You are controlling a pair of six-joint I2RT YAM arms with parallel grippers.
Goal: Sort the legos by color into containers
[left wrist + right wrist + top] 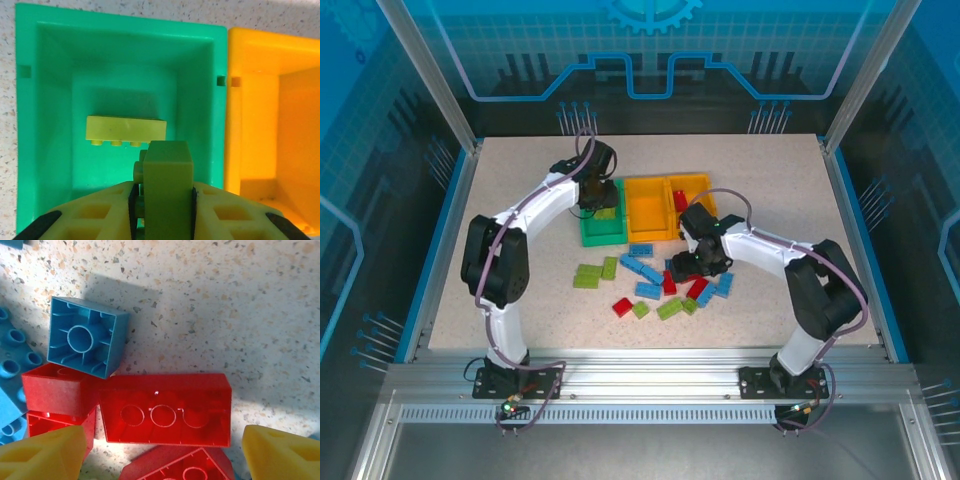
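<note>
Legos point(655, 285) lie scattered on the table point(500, 190) just in front of the bins point(648, 210). One lime brick point(126, 128) rests in the green bin point(45, 100). Left gripper point(162, 200) pinches a second lime brick point(167, 167) above that bin. Right gripper point(161, 455) hangs wide open over a long red brick point(165, 410) lying studs-down.

Robot lab cell — aluminium frame point(640, 385), blue printed panels point(380, 120), speckled tabletop point(770, 180)

Green rectangular plastic bin point(120, 22) left of two orange plastic bins point(648, 210), lime green studded plastic brick point(126, 128) lying inside it, loose bricks point(648, 290) on speckled table point(770, 170) before them
</note>
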